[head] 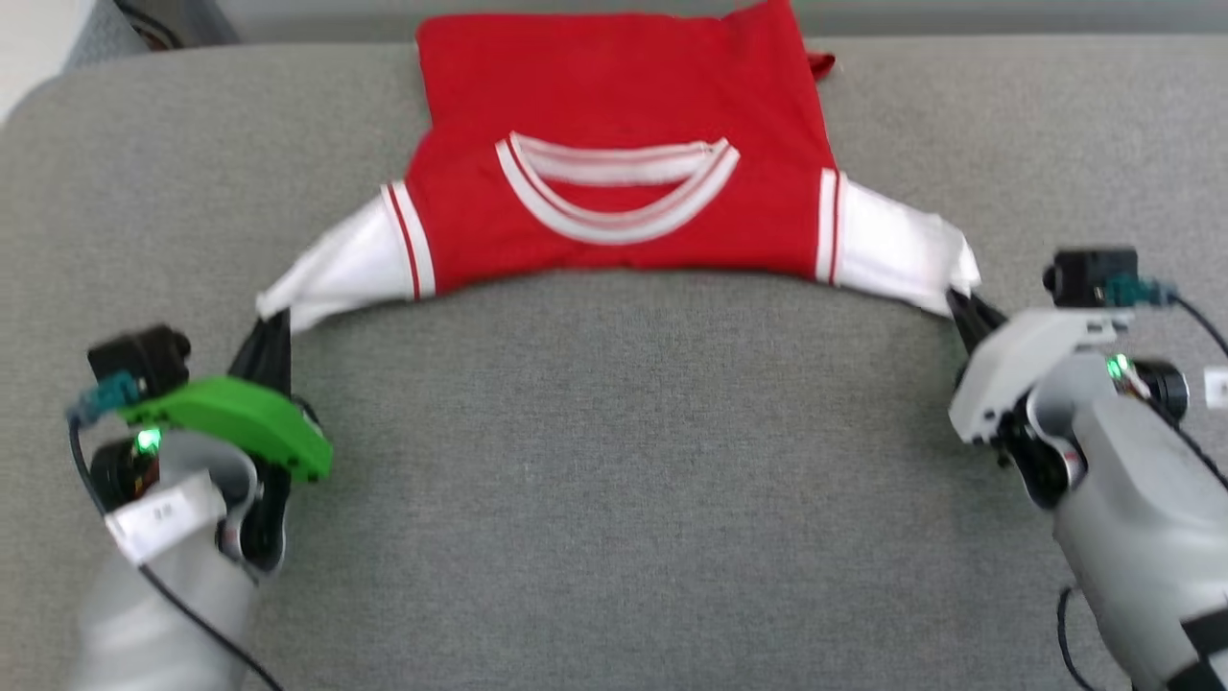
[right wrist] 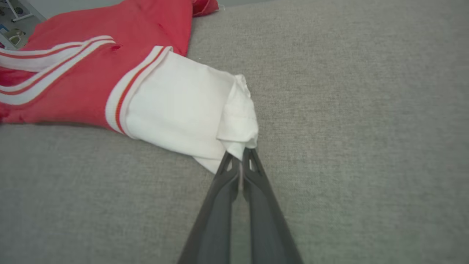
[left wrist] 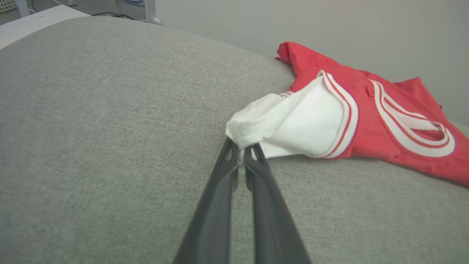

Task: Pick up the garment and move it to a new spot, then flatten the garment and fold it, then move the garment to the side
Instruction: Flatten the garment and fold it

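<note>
The garment lies on the grey padded surface, towards its far side in my head view. The red body is spread flat and the striped neck trim faces up, its open side away from me. Both white sleeves are drawn out sideways and towards me, so the near edge of the shirt makes a shallow arch.

My left gripper sits at the lower left. Its two dark fingers are pressed together on the bunched tip of the left sleeve. In the left wrist view the cloth is pinched right between the fingertips, and the sleeve is gathered into a small wad above them.

My right gripper mirrors it at the right, closed tight on the end of the right sleeve. The right wrist view shows the cuff folded over and caught at the fingertips.

A small red flap sticks out at the far right corner. It looks like a turned-over bit of hem, but the picture is too soft there for me to be sure.
</note>
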Available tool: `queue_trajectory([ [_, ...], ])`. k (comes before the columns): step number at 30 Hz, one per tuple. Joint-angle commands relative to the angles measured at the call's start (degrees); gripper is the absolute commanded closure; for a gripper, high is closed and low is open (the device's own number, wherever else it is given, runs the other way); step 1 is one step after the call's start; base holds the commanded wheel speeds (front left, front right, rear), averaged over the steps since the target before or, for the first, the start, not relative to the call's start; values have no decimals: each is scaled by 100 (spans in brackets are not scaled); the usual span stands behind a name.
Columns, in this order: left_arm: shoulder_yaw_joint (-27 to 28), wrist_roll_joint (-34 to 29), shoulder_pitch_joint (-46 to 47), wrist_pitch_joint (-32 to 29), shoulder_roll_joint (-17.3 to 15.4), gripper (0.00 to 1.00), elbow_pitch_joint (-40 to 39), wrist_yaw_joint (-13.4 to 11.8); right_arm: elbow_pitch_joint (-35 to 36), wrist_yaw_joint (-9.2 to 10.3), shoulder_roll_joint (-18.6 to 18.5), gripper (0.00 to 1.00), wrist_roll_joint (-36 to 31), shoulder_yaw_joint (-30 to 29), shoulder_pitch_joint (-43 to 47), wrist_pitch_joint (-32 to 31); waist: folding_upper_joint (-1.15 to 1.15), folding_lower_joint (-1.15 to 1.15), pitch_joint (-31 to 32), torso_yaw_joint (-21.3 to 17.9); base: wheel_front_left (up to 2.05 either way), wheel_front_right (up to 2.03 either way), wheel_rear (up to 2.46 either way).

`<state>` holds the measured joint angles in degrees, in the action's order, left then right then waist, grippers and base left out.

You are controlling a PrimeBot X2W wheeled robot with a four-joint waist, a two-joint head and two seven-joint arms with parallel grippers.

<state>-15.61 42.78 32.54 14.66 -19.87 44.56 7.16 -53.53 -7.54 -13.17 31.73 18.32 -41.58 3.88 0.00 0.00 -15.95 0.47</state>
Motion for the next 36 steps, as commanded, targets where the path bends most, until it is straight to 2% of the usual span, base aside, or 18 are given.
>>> queue_trajectory([
  [1, 102, -133, -296, 32, -19, 100, -169, 24, 155, 5, -101, 100, 135, -30, 289, 33, 0, 0, 505, 107, 0, 0, 0],
  [6, 464, -428, -1447, 33, 20, 100, -877, -87, 860, 5, -329, 100, 372, -222, 1433, -28, 0, 0, 1088, 100, 0, 0, 0],
  [12, 732, -584, -2782, 33, 93, 100, -1684, -328, 1897, 5, -332, 100, 338, -753, 2854, -286, 0, 0, 1589, 10, 0, 0, 0],
  [15, 778, -566, -3351, 33, 133, 100, -1968, -454, 2422, 5, -211, 100, 147, -1129, 3574, -492, 0, 0, 1732, -28, 0, 0, 0],
  [20, 787, -527, -4089, 2, 210, 100, -2340, -678, 3306, 5, 200, 100, -274, -1819, 4722, -928, 0, 0, 1890, -45, 0, 0, 0],
  [27, 684, -678, -4481, 13, 322, 100, -2521, -819, 4172, 5, 676, 100, -1053, -2261, 5716, -1437, 0, 0, 1922, -16, 0, 0, 0],
  [28, 664, -735, -4472, 17, 335, 100, -2562, -821, 4257, 5, 734, 92, -1141, -2273, 5770, -1491, 0, 0, 1908, -8, 0, 0, 0],
  [30, 609, -866, -4418, 23, 348, 100, -2651, -806, 4407, 5, 814, 50, -1236, -2262, 5771, -1527, 0, 0, 1870, 17, 0, 0, 0],
  [31, 573, -927, -4385, 24, 351, 100, -2681, -797, 4477, 5, 837, 0, -1254, -2240, 5734, -1520, 0, 0, 1843, 31, 0, 0, 0],
  [36, 535, -1119, -4148, 30, 451, 100, -2903, -792, 4834, 5, 892, 0, -1430, -2235, 5186, -1240, 0, 0, 1661, 108, 0, 0, 0],
])
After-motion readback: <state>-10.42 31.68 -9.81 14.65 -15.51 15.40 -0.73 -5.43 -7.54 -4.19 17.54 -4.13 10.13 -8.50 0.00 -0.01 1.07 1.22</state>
